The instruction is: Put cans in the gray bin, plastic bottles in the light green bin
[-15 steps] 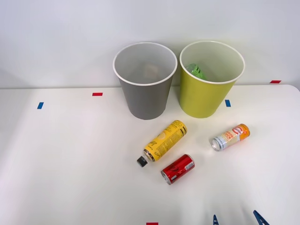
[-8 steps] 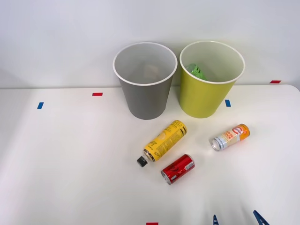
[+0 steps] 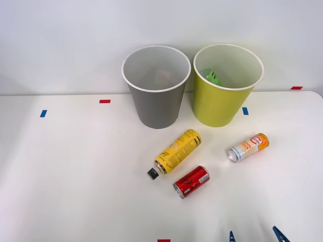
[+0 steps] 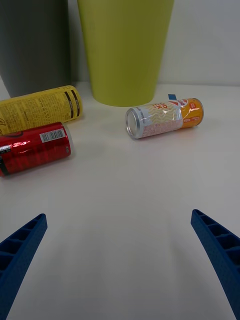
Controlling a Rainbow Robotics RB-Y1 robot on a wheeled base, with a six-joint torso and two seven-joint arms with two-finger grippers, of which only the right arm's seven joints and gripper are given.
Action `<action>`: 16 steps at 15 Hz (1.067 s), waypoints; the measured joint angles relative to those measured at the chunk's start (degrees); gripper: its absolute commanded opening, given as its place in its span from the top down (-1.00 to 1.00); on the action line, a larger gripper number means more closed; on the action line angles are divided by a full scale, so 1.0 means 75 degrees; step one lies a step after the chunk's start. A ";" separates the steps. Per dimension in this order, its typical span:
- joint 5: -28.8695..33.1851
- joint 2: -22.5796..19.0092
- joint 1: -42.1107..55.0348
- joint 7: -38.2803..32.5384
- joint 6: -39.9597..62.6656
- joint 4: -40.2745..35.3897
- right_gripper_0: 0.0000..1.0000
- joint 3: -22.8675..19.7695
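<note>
On the white table lie an orange-and-white can (image 3: 248, 147) (image 4: 164, 117), a red can (image 3: 192, 181) (image 4: 32, 148) and a yellow black-capped plastic bottle (image 3: 175, 153) (image 4: 40, 108). Behind them stand the gray bin (image 3: 156, 86) (image 4: 34, 45) and, to its right, the light green bin (image 3: 227, 85) (image 4: 125, 50), with a green bottle (image 3: 211, 76) inside it. My right gripper (image 3: 255, 235) (image 4: 120, 255) is open at the table's near edge, empty, a short way in front of the orange-and-white can.
Small red tape marks (image 3: 104, 101) and blue tape marks (image 3: 43, 113) dot the table (image 3: 75, 166). A pale wall rises right behind the bins. The table's left half holds nothing but tape.
</note>
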 measured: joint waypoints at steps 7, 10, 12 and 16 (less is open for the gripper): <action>0.0000 0.0000 0.0000 0.0000 0.0000 0.0000 -1.00 0.0000; 0.0000 0.0000 0.0000 0.0000 0.0000 0.0000 -1.00 0.0000; -0.0015 0.0042 -0.0107 0.0000 0.0081 0.0253 -1.00 -0.0031; -0.0765 0.0053 -0.0318 0.0090 0.0114 0.0272 -1.00 -0.0118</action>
